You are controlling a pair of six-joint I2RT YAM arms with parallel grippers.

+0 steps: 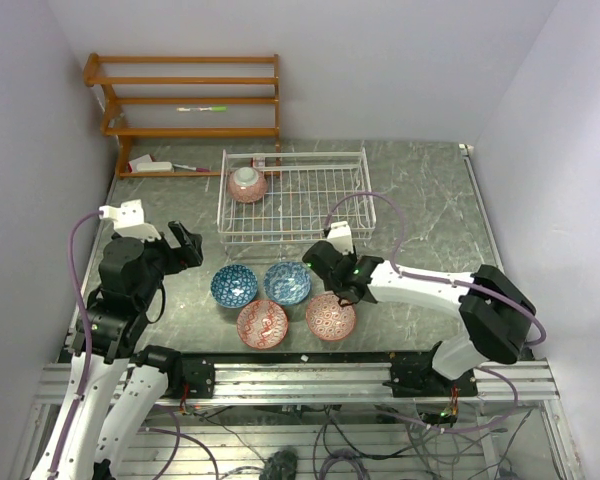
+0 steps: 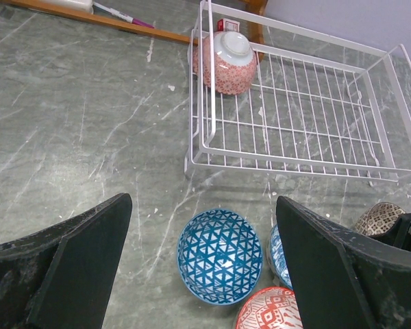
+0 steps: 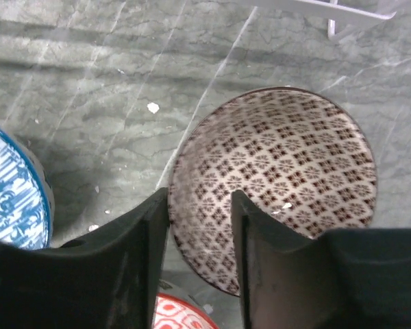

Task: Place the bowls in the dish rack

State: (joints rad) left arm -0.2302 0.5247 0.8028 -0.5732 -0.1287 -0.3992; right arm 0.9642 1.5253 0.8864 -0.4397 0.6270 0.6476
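Observation:
The white wire dish rack (image 1: 310,200) stands at the table's back middle and also shows in the left wrist view (image 2: 308,130). One bowl (image 1: 247,184) lies upside down in its far left corner, foot ring up (image 2: 225,62). Two blue bowls (image 1: 234,286) (image 1: 287,283) and two red bowls (image 1: 262,324) (image 1: 330,316) sit in front of the rack. My right gripper (image 1: 328,262) (image 3: 200,205) straddles the rim of a tan patterned bowl (image 3: 288,164), one finger inside and one outside, closing on it. My left gripper (image 1: 185,243) (image 2: 203,202) is open and empty, high over the table, to the left of a blue triangle-pattern bowl (image 2: 220,255).
An orange-brown wooden shelf unit (image 1: 190,100) stands at the back left with a pen and small items on its lower shelves. A small red-and-white box (image 2: 226,25) sits behind the rack. Walls close in on the left, right and back.

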